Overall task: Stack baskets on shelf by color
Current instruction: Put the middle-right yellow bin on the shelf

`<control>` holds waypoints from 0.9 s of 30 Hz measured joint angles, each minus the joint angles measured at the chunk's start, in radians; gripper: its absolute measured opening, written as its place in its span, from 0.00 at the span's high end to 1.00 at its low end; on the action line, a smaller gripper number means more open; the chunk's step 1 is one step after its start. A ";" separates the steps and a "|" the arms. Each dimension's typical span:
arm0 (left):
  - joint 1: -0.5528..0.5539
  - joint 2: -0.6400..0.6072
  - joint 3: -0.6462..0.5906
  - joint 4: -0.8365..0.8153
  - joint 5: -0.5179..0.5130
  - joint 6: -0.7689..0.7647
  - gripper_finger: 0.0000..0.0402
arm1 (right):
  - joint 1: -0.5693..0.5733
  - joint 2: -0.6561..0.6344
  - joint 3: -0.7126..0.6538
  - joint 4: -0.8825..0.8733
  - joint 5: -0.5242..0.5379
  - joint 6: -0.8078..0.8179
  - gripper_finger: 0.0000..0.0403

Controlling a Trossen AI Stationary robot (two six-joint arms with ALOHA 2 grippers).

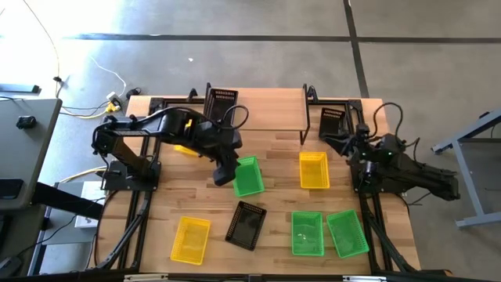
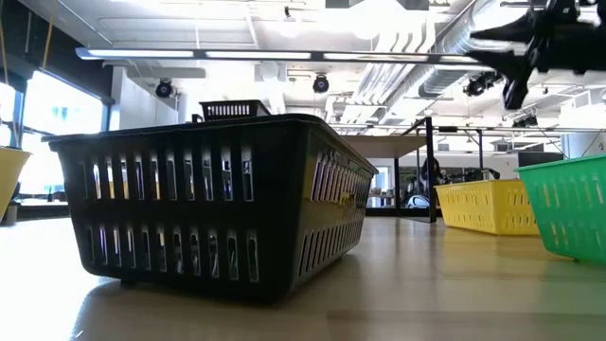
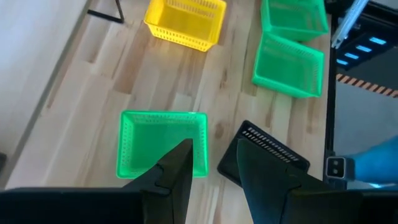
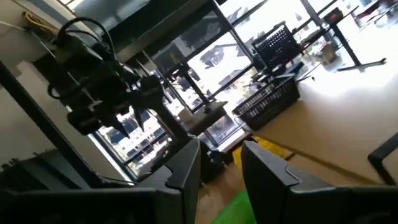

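My left gripper (image 1: 224, 175) hovers open over the left rim of a green basket (image 1: 249, 176) that sits on the table; in the left wrist view its fingers (image 3: 211, 177) frame that green basket (image 3: 163, 143) and a black basket (image 3: 264, 152). My right gripper (image 4: 221, 168) is open and empty at the table's right side (image 1: 344, 142), pointing about level. The shelf (image 1: 258, 110) stands at the far edge with one black basket (image 1: 221, 99) on its left end. Another black basket (image 1: 332, 121) rests on the table right of the shelf.
Loose on the table are yellow baskets (image 1: 313, 170) (image 1: 191, 239), one more yellow (image 1: 184, 149) under the left arm, a black basket (image 1: 246, 225) and two green ones (image 1: 307, 233) (image 1: 347, 233) near the front. The black one fills the low view (image 2: 208, 199).
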 joint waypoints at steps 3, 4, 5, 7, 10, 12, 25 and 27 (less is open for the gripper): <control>-0.012 0.000 0.000 -0.001 0.003 0.006 0.71 | 0.000 0.022 0.082 -0.102 0.013 -0.056 0.74; -0.016 0.000 0.000 -0.003 0.003 0.006 0.71 | 0.000 0.032 0.110 -0.145 0.012 -0.071 0.74; -0.019 0.000 0.000 -0.006 0.003 0.006 0.71 | 0.000 0.046 0.139 -0.185 0.010 -0.082 0.74; -0.029 0.000 0.000 -0.006 0.003 0.006 0.71 | 0.000 0.074 0.195 -0.267 -0.008 -0.100 0.74; -0.046 0.000 0.000 -0.008 0.002 0.013 0.71 | 0.000 0.123 0.278 -0.367 -0.044 -0.126 0.74; -0.056 0.000 0.000 -0.008 0.003 0.023 0.71 | 0.000 0.162 0.329 -0.444 -0.067 -0.133 0.74; -0.061 0.000 0.000 -0.008 0.003 0.004 0.71 | 0.006 0.414 0.528 -0.907 -0.200 -0.162 0.74; -0.061 0.000 0.000 -0.008 0.003 0.000 0.71 | 0.027 0.440 0.541 -0.934 -0.201 -0.167 0.74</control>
